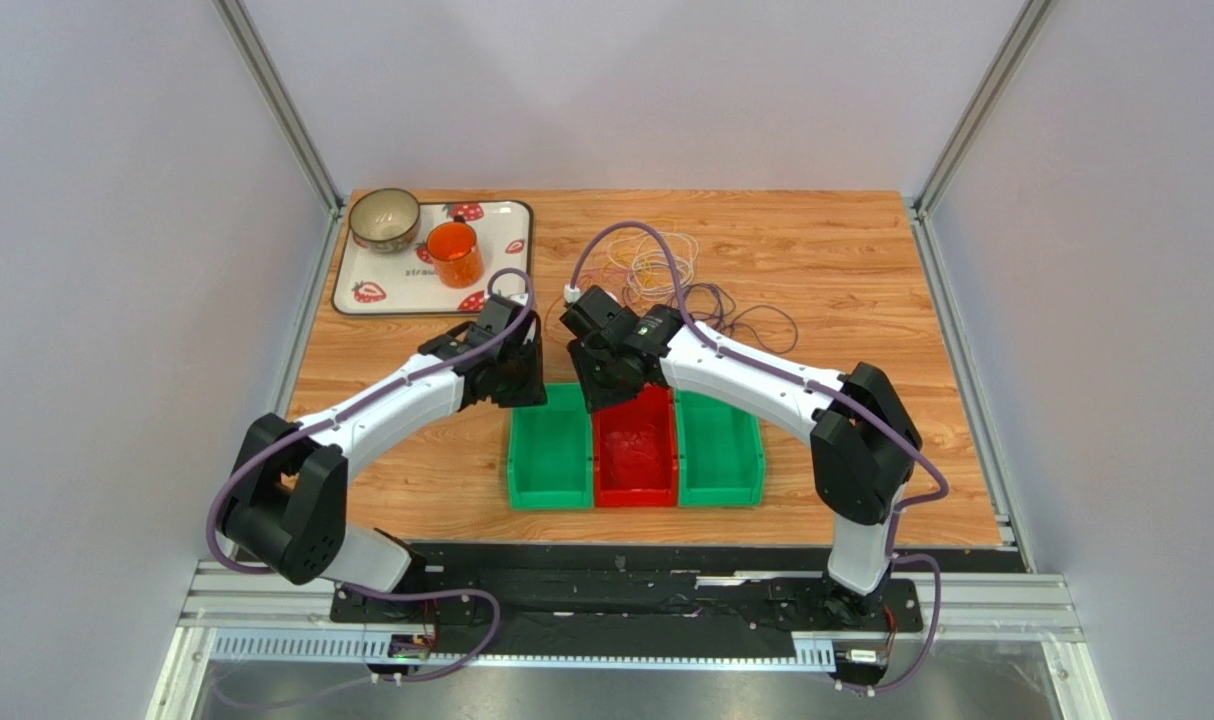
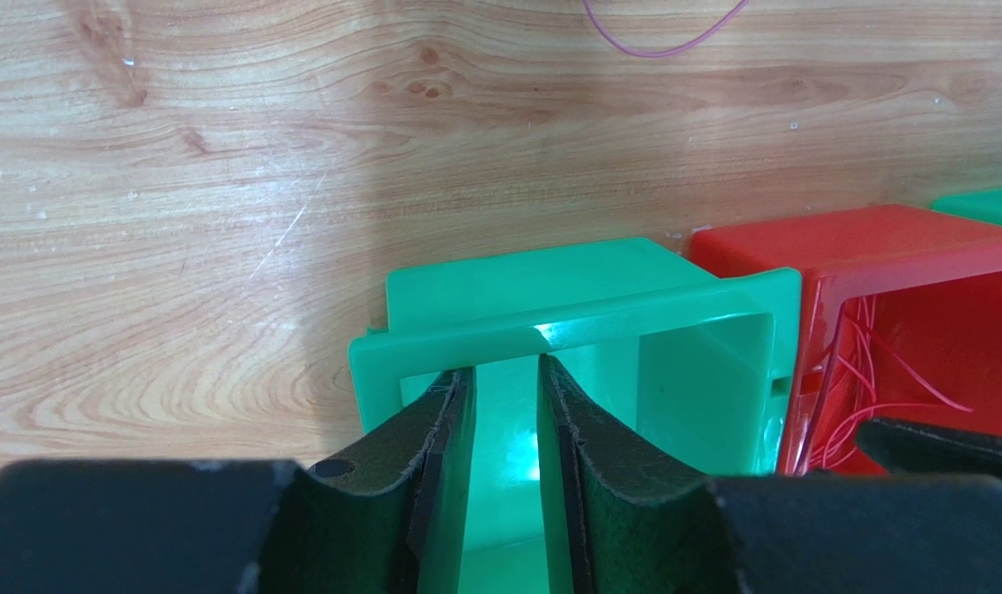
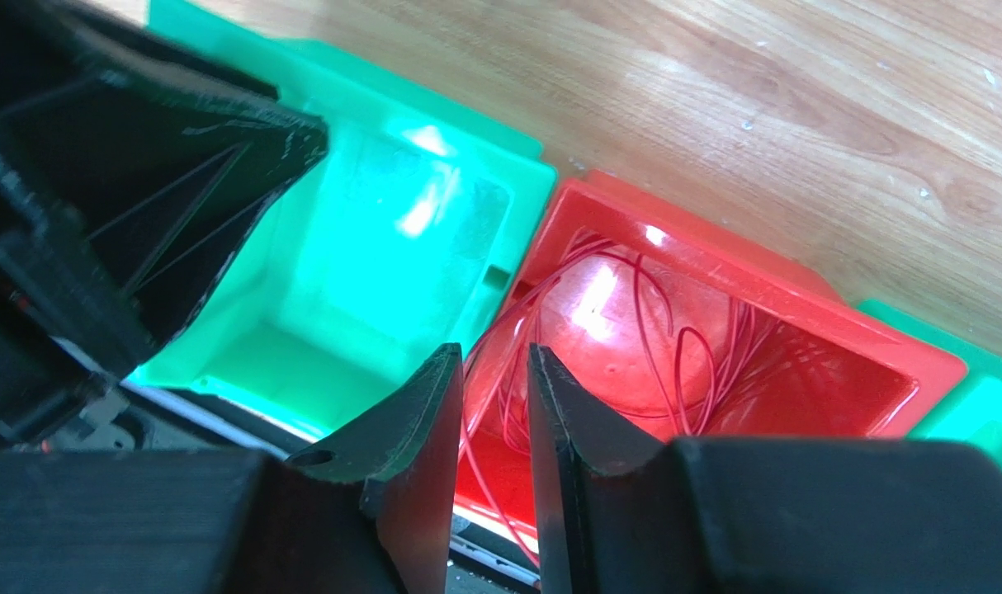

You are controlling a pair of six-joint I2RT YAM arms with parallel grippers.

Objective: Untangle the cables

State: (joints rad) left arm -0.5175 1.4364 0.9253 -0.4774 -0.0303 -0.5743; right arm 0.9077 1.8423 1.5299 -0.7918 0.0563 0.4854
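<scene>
A loose tangle of cables point(image 1: 670, 281), dark purple and white-grey, lies on the wooden table behind the bins. Orange-red cables point(image 3: 667, 334) lie coiled in the red bin point(image 3: 828, 328), also seen in the left wrist view point(image 2: 856, 396). My right gripper point(image 3: 492, 349) is open above the red bin's far-left part; a red strand shows through the gap, not pinched. My left gripper point(image 2: 501, 366) is open and empty over the left green bin point(image 2: 593, 291), near its far rim point(image 1: 526, 387). A purple loop point(image 2: 667, 47) lies on the table beyond.
Three bins stand in a row: green point(image 1: 549, 458), red point(image 1: 634, 477), green point(image 1: 718, 450). A strawberry tray point(image 1: 361, 288) at the back left holds a bowl point(image 1: 385, 219) and an orange cup point(image 1: 454, 254). The left arm's black wrist point(image 3: 122, 186) is close beside my right gripper.
</scene>
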